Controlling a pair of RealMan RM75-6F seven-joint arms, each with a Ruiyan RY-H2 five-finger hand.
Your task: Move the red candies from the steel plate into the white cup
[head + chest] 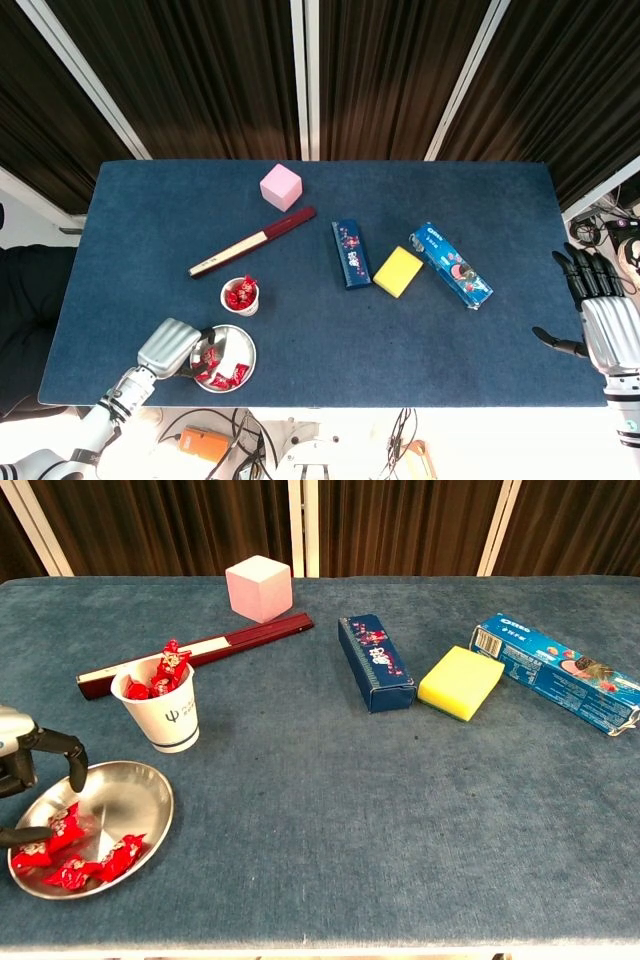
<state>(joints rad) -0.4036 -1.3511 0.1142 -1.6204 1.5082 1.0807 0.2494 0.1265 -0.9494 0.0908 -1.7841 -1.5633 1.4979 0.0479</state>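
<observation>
At the near left corner of the blue table (420, 340), the left hand (170, 347) hangs over the steel plate (130, 790) with fingers spread, touching the red candies (70, 850), the candy-filled white cup (165, 715) just beyond; the right hand (605, 325) rests open far right.

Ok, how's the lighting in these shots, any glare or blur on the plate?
Head view: even light, soft shadows, the plate readable despite blown glare on its right side. Chest view: sharp; the plate shows a mild sheen, the candies stay clear, and the left hand is cut off by the frame edge.
</observation>
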